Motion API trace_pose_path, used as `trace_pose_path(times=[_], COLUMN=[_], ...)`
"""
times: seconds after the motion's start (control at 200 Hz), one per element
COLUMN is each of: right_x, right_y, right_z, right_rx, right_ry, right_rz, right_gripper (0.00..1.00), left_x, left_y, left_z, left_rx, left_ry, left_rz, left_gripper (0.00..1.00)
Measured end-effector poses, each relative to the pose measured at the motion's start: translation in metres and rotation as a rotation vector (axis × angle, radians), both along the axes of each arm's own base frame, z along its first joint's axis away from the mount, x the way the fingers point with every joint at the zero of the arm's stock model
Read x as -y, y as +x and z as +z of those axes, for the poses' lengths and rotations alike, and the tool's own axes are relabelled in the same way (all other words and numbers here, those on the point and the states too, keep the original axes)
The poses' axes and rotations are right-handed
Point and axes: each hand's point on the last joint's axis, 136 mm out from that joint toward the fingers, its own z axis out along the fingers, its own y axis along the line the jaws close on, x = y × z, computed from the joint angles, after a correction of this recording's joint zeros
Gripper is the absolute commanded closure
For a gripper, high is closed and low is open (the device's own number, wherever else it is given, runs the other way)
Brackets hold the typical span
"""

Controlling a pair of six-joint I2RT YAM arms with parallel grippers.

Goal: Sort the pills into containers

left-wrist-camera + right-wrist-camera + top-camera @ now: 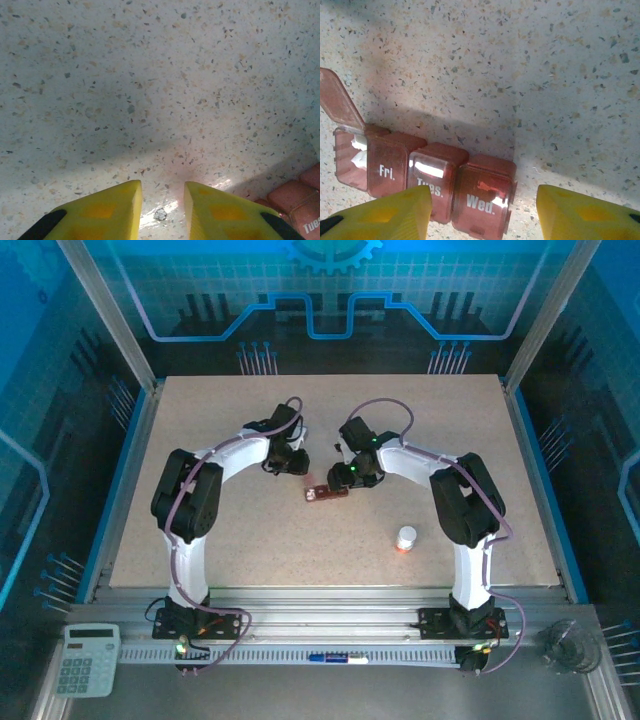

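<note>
The containers [326, 494] are a reddish-brown strip of compartments lying mid-table, marked Fri., Tues. and Wed. in the right wrist view [440, 175]. Its left end lid [340, 100] stands open, with white pills [358, 150] inside. My right gripper [484, 200] is open just above the Wed. compartment, one finger on each side and nothing held. My left gripper [162, 205] hovers low over bare table just left of the strip's end [300, 200]. Its jaws are shut to a narrow gap in which nothing shows. From above, both grippers [298, 464] [342, 478] meet at the strip.
A small white bottle [406, 538] with an orange base stands on the table to the right, near the right arm. A calculator [85, 658] and a pen [335, 657] lie on the near rail below the table edge. Raised frame edges border the table.
</note>
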Motion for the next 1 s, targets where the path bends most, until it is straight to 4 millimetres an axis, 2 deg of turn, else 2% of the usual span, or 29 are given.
trace_pose_path(times=[0.395,0.565,0.735,0.861,1.001], right_x=[0.003,0.001,0.0,-0.001,-0.001], right_y=[-0.005,-0.005,-0.004,-0.004,-0.003], right_z=[-0.008,-0.01,-0.01,-0.01,-0.01], right_rx=[-0.013,-0.012,-0.009,-0.009,-0.007], right_ry=[-0.007,0.002,0.018,0.024,0.026], right_rz=[0.0,0.002,0.003,0.004,0.004], right_gripper=[0.45,0.47,0.49,0.49,0.5], left_x=[0.011,0.016,0.032,0.042,0.044], left_y=[-0.005,-0.008,-0.015,-0.025,-0.031], left_z=[0.002,0.012,0.026,0.029,0.029], left_rx=[-0.013,-0.001,0.021,0.019,0.011], left_ry=[-0.038,-0.067,-0.107,-0.128,-0.135], left_rz=[-0.022,-0.034,-0.074,-0.103,-0.114], left_gripper=[0.71,0.71,0.71,0.71,0.71])
